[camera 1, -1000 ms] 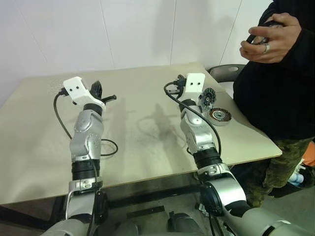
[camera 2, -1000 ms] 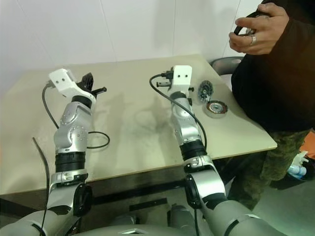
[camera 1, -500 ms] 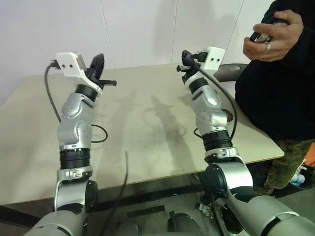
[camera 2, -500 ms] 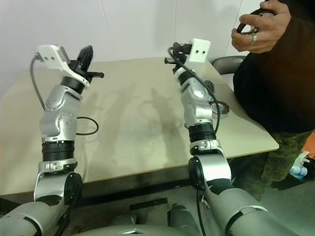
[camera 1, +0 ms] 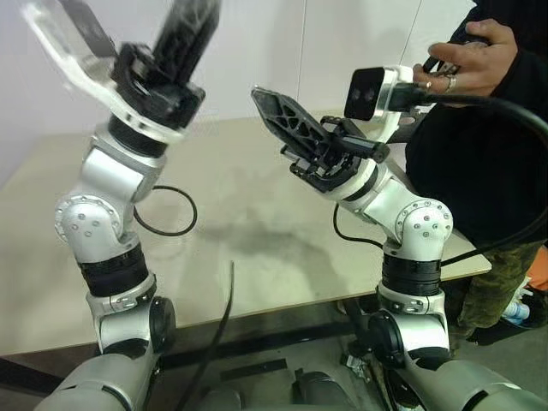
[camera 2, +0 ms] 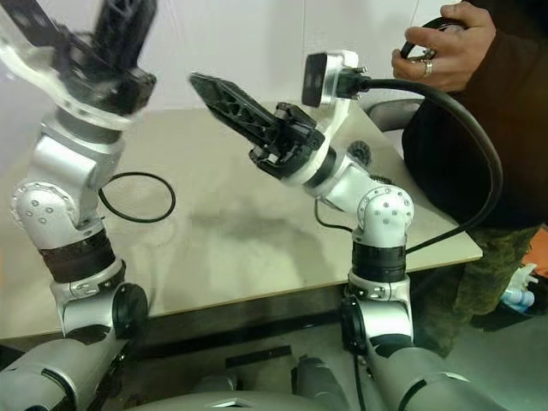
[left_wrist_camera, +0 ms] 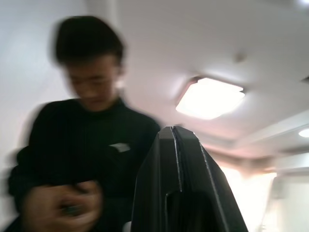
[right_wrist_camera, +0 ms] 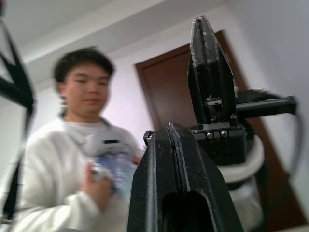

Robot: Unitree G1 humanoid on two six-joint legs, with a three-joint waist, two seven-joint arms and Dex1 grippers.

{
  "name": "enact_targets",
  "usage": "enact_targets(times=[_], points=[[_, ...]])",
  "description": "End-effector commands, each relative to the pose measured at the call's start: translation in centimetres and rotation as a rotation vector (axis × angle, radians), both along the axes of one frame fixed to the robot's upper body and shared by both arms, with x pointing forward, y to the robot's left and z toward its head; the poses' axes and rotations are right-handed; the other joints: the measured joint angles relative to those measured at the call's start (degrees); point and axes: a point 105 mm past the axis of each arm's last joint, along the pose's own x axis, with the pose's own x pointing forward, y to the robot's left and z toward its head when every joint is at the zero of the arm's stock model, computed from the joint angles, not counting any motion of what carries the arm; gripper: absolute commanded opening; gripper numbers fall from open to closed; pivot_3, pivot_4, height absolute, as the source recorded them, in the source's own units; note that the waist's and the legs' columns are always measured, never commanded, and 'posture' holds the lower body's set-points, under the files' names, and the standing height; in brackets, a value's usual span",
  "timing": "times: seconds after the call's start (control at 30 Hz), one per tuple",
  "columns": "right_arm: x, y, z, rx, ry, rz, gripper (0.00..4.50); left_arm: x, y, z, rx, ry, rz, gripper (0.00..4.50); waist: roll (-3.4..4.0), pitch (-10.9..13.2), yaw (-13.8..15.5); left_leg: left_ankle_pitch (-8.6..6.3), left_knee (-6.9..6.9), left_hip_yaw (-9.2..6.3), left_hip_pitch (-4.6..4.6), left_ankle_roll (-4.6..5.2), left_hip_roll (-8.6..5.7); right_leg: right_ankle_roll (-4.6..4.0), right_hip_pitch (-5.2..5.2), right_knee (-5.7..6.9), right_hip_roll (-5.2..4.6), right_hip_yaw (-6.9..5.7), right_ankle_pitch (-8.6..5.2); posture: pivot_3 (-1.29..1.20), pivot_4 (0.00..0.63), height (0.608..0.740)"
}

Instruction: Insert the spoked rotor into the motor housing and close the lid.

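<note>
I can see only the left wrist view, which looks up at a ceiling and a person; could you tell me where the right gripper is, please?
Observer: The right gripper is up in the air above the table, shut and holding nothing.
Operator: Thank you. Where does that person stand?
Observer: At the table's right edge, with a hand holding a small dark object.
Operator: And my left gripper?
Observer: The left gripper is high over the table's left side, well apart from the right one.

Beige table, black-clad person beside it (dark object in hand)
</note>
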Motion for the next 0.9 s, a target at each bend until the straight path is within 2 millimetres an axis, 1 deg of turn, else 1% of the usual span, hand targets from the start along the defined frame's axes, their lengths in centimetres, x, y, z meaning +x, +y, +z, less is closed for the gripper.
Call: enact_targets(times=[0.03,0.1,0.2,0.3,0.33,0.43,0.53,0.6,0.67,0.7,0.77,0.8,0.83,0.9], points=[[-0.7,0.6,0.3,-0.025,-0.022,0.046,0.0,-1.3,-2.3,-1.6,0.099,0.06,-0.118,0.02,0.0,0.0,0.13,0.0,0.0,-0.01,-0.05,0.0,0.0,-0.02,-0.02,0.0,0.0,0.0,0.01,0.0,0.0,0.74],[-0.5,0.6,-0.1,-0.051,-0.025,0.043,0.0,-1.2,-2.2,-2.1,0.115,0.096,-0.131,0.02,0.0,0.01,0.17,0.0,0.0,-0.02,-0.16,0.0,0.0,-0.16,-0.16,0.0,0.01,0.0,0.1,0.0,0.0,0.74],[-0.4,0.1,-0.2,-0.054,-0.003,0.066,0.0,-0.9,-0.8,-2.2,0.131,0.112,-0.109,0.02,0.02,0.01,0.01,0.0,-0.07,0.0,-0.25,-0.01,0.03,-0.19,-0.34,0.01,0.05,0.03,0.11,0.0,0.0,0.74],[-1.2,0.2,-1.1,-0.1,-0.004,0.104,0.0,-1.5,-0.2,-1.8,0.132,0.076,-0.112,0.02,0.04,0.03,0.17,0.0,-0.15,0.01,-0.29,-0.01,0.02,-0.2,-0.4,0.0,0.04,0.02,0.1,0.0,0.0,0.74],[-1.0,0.1,-1.5,-0.127,0.02,0.108,0.0,-1.9,-0.3,-2.2,0.182,0.055,-0.112,0.02,0.05,0.03,0.23,0.0,-0.17,0.01,-0.3,-0.01,0.02,-0.2,-0.4,-0.03,0.04,0.02,0.09,0.0,0.0,0.74],[-0.8,-1.2,-2.2,-0.202,0.047,0.11,0.0,-2.7,0.4,-3.0,0.287,0.032,-0.118,0.02,0.11,0.08,0.22,0.0,-0.18,0.08,-0.34,-0.01,0.01,-0.2,-0.41,-0.12,0.03,0.05,0.09,0.0,0.0,0.74],[-1.0,-3.1,-3.2,-0.327,0.025,0.096,0.0,-2.3,2.1,-3.4,0.362,0.053,-0.082,0.02,0.12,0.11,0.61,0.0,-0.19,0.1,-0.37,0.0,-0.01,-0.2,-0.41,-0.22,0.02,0.05,0.09,0.0,0.0,0.74],[-1.3,-4.3,-2.9,-0.377,-0.004,0.09,0.0,-2.4,2.5,-4.1,0.434,0.087,-0.099,0.02,0.25,0.2,0.92,-0.01,-0.26,0.11,-0.36,0.01,-0.01,-0.18,-0.38,-0.36,0.03,0.03,0.07,0.0,0.0,0.74],[-1.9,-4.9,-2.3,-0.395,-0.038,0.107,0.0,-3.3,2.1,-4.9,0.496,0.087,-0.15,0.02,0.3,0.23,1.13,-0.03,-0.31,0.13,-0.37,0.06,0.0,-0.11,-0.38,-0.45,0.03,0.04,0.03,0.0,0.0,0.74],[-2.5,-4.9,-2.2,-0.405,-0.058,0.132,0.0,-3.5,1.9,-5.1,0.5,0.088,-0.194,0.02,0.32,0.25,1.24,-0.06,-0.32,0.14,-0.39,0.1,0.02,-0.11,-0.38,-0.51,0.03,0.05,0.03,0.0,0.0,0.74],[-3.6,-4.7,-2.5,-0.435,-0.088,0.18,0.0,-3.3,1.4,-5.8,0.489,0.12,-0.273,0.02,0.35,0.26,1.35,-0.08,-0.35,0.14,-0.42,0.14,0.04,-0.12,-0.38,-0.6,0.03,0.05,0.04,0.0,0.0,0.74],[-4.1,-4.5,-3.0,-0.462,-0.102,0.205,0.0,-3.4,0.8,-6.8,0.52,0.151,-0.312,0.02,0.34,0.26,1.37,-0.09,-0.36,0.14,-0.44,0.15,0.04,-0.12,-0.37,-0.64,0.03,0.05,0.04,0.0,0.0,0.74],[-4.3,-4.4,-3.4,-0.484,-0.104,0.217,0.0,-3.8,0.4,-7.6,0.558,0.17,-0.343,0.02,0.34,0.27,1.38,-0.09,-0.36,0.14,-0.46,0.16,0.05,-0.14,-0.37,-0.67,0.03,0.04,0.05,0.0,0.0,0.74],[-4.5,-4.4,-4.1,-0.523,-0.115,0.228,0.0,-4.1,0.4,-8.4,0.582,0.192,-0.389,0.02,0.35,0.28,1.35,-0.1,-0.36,0.12,-0.52,0.16,0.05,-0.16,-0.39,-0.74,0.02,0.04,0.07,0.0,0.0,0.74]])
